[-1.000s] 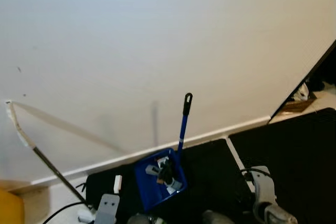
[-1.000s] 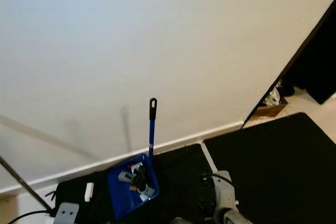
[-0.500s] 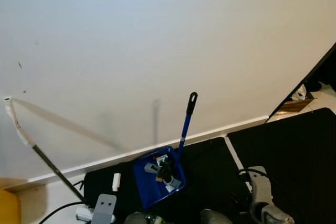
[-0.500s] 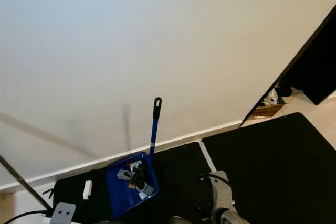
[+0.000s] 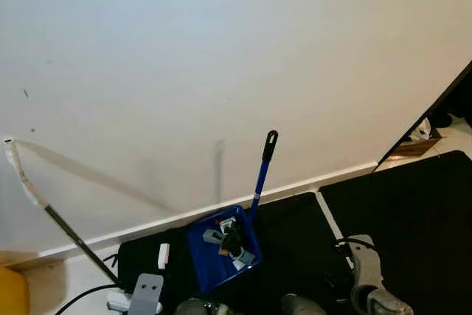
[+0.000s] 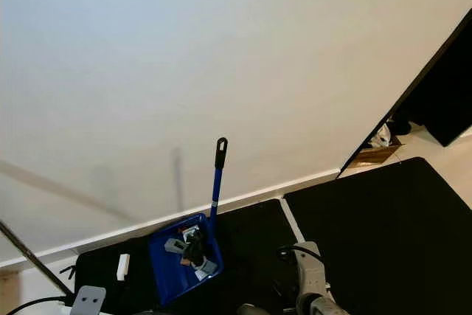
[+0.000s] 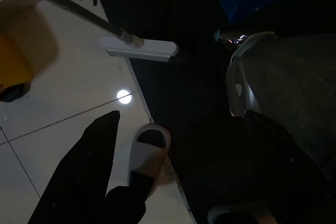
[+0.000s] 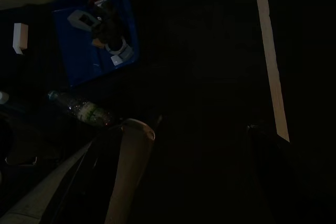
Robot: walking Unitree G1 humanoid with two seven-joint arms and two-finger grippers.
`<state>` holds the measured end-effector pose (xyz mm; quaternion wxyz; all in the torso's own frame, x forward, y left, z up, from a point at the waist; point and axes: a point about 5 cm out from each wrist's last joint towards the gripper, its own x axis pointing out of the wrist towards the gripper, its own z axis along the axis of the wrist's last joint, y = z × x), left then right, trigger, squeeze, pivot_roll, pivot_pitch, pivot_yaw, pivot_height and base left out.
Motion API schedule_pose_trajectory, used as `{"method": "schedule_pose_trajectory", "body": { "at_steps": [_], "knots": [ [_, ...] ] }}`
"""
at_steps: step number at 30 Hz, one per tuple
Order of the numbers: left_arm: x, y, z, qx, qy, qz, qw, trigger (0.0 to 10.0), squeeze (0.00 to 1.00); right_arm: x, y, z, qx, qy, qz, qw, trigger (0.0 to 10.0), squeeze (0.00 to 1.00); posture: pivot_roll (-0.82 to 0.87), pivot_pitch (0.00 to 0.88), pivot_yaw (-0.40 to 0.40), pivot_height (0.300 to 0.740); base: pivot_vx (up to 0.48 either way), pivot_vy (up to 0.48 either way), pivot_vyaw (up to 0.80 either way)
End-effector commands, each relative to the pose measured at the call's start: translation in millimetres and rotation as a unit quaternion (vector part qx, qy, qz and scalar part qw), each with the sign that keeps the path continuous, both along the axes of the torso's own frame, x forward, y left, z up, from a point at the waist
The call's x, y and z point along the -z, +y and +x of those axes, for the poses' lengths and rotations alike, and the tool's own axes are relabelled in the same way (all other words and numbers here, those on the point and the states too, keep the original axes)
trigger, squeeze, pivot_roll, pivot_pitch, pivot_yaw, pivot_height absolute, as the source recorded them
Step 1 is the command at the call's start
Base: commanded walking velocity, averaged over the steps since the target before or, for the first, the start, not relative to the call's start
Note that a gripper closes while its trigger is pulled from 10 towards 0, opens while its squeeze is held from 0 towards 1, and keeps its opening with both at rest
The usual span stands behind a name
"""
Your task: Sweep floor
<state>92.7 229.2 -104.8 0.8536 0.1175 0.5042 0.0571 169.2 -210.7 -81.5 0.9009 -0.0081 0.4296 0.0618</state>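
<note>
My head cameras give me the blue dustpan (image 5: 221, 250) standing on the black mat (image 5: 295, 241) against the white wall (image 5: 221, 57), its handle upright, while the left wrist view adds a slipper (image 7: 147, 153), pale floor tiles (image 7: 58, 108) and a broom head (image 7: 139, 49). The right wrist view, very dark, adds a plastic bottle (image 8: 84, 109) lying on the mat near the dustpan. Both arms hang low; I cannot tell whether either pincer is apart or together.

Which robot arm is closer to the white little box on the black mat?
The left. The left arm sits just below the white box, while the right arm is far across the black mat.
</note>
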Motion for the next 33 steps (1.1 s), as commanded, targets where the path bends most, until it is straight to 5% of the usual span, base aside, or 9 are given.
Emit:
{"method": "schedule_pose_trajectory", "body": {
  "at_steps": [1, 33],
  "knots": [
    [3.4, -5.5, -7.9, 0.004, 0.017, -0.009, 1.0, 10.0, 0.0, 0.6, -4.7, -3.1, -0.003, 0.007, -0.009, 1.0, 10.0, 0.0, 0.1, 0.035, -0.063, 0.74, 0.0, 0.0, 0.0],
    [3.7, -5.7, -10.1, 0.012, 0.019, -0.002, 1.0, 10.0, 0.0, 0.4, -5.8, -2.4, -0.008, 0.011, -0.014, 1.0, 10.0, 0.0, 0.1, 0.029, -0.068, 0.74, 0.0, 0.0, 0.0]
  ]
}}
